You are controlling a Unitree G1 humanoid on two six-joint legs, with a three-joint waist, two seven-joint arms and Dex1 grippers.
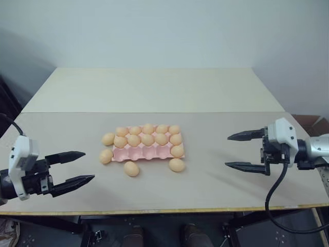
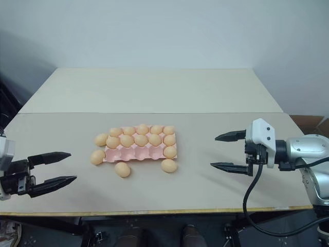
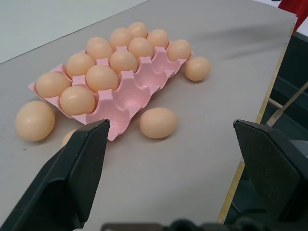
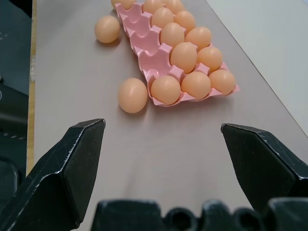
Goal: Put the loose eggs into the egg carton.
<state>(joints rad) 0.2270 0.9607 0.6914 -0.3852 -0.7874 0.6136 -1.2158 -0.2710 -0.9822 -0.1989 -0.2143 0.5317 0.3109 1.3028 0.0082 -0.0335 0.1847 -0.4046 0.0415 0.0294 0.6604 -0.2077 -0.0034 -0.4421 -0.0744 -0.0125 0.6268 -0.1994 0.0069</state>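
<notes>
The pink egg carton (image 1: 140,153) lies in the middle of the table. Its back and middle rows are full of eggs, and the front row holds one egg (image 1: 177,151) at the right end. Several loose eggs lie around it: two by its left end (image 1: 108,139) (image 1: 106,156), one in front (image 1: 131,169) and one at the front right corner (image 1: 177,165). My left gripper (image 1: 88,165) hovers open, well left of the carton. My right gripper (image 1: 227,151) hovers open to its right. Both are empty and point toward the carton.
The table's front edge (image 1: 164,210) runs close below both grippers. A seam (image 1: 154,112) divides the near tabletop from a paler far half against the wall. A black cable (image 1: 272,198) hangs from my right wrist over the front edge.
</notes>
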